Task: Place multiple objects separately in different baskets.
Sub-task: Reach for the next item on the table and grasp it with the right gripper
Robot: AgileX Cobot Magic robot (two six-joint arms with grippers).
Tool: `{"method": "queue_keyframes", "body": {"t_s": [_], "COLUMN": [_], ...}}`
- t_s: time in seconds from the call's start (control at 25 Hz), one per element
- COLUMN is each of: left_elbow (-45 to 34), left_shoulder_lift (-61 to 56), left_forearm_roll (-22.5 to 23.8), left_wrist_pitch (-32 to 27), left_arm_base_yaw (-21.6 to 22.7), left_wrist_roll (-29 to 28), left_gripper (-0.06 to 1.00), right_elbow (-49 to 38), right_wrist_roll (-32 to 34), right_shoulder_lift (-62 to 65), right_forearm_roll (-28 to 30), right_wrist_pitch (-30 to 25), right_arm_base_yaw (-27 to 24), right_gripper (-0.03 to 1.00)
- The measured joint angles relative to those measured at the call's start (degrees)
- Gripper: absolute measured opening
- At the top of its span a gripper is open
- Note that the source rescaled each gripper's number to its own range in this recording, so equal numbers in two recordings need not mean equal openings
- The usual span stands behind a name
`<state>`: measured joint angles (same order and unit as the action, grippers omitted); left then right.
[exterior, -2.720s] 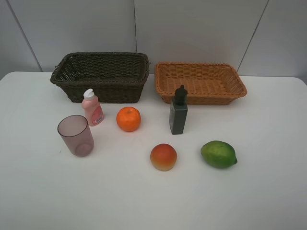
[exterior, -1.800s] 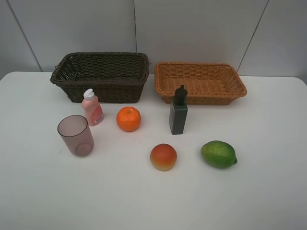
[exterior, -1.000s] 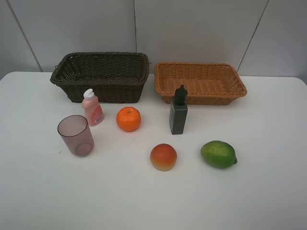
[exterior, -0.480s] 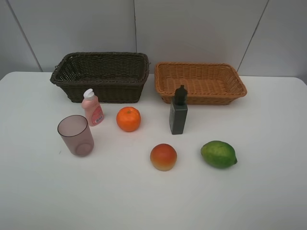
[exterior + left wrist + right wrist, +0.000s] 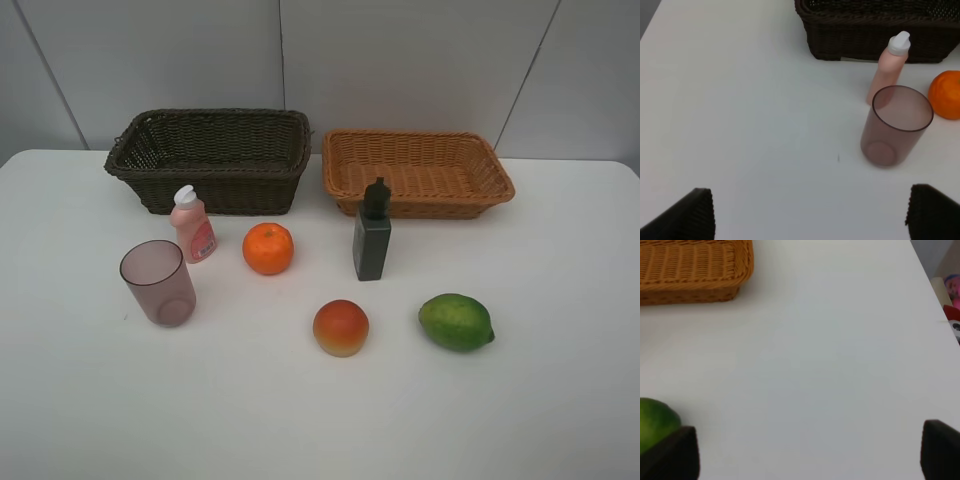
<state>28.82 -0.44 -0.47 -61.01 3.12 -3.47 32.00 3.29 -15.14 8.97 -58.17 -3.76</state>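
Note:
On the white table stand a translucent purple cup (image 5: pixel 158 283), a pink white-capped bottle (image 5: pixel 192 226), an orange (image 5: pixel 268 248), a dark green square bottle (image 5: pixel 371 240), a red-yellow peach-like fruit (image 5: pixel 341 327) and a green lime-like fruit (image 5: pixel 456 321). Behind them sit the dark brown basket (image 5: pixel 220 185) and the light orange-tan basket (image 5: pixel 420 205), both empty. Neither arm shows in the high view. My left gripper (image 5: pixel 810 220) is open, short of the cup (image 5: pixel 896 125). The right gripper (image 5: pixel 805 455) is open over bare table, with the lime-like fruit (image 5: pixel 655 425) beside one finger.
A grey panelled wall (image 5: pixel 400 60) rises behind the baskets. In the right wrist view the table's edge (image 5: pixel 927 285) runs close by, with colourful clutter (image 5: pixel 952 295) beyond it. The two baskets nearly touch at the back.

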Motion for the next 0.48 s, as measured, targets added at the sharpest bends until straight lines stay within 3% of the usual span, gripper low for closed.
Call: {"method": "queue_keyframes", "body": {"t_s": [0.28, 0.48], "left_elbow": [0.00, 0.00], "left_shoulder_lift": [0.00, 0.00], "left_forearm_roll": [0.00, 0.00], "left_wrist_pitch": [0.00, 0.00], "left_arm_base_yaw": [0.00, 0.00], "left_wrist_roll": [0.00, 0.00], "left_gripper": [0.99, 0.99], "right_elbow": [12.00, 21.15], "right_wrist_roll": [-8.82, -11.90], "right_shoulder_lift": [-18.90, -31.83], "right_forearm_roll": [-3.95, -3.45], "right_wrist_pitch": [3.43, 1.05], "right_arm_base_yaw": [0.50, 6.13], "right_gripper": [1.00, 1.00]}}
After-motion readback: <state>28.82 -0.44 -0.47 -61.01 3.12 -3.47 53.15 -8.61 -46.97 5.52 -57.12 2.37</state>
